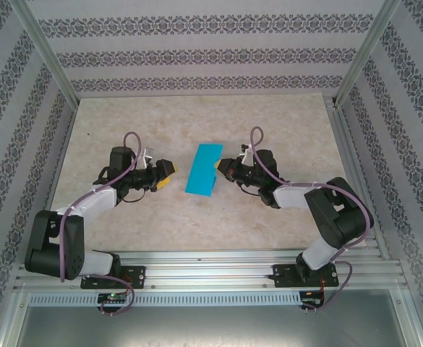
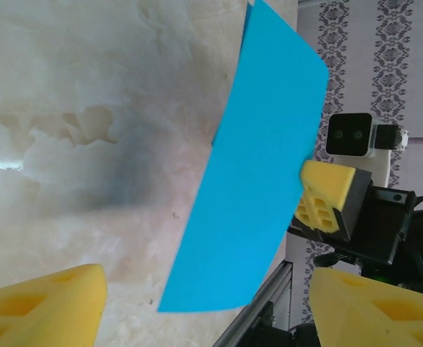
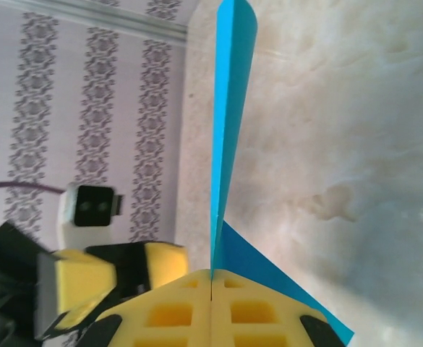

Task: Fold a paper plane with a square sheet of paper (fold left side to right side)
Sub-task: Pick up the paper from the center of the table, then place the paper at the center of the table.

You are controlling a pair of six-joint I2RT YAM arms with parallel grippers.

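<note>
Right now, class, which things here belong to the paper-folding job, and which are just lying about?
Job: blue paper; right end effector, shut on its edge; left end effector, open.
Just there: table; patterned walls; metal rail.

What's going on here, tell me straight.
The right hand is shut on the right edge of the blue sheet of paper, holding part of it up off the table, apparently mid-fold. The left hand sits open just to the paper's left, apart from it.
</note>
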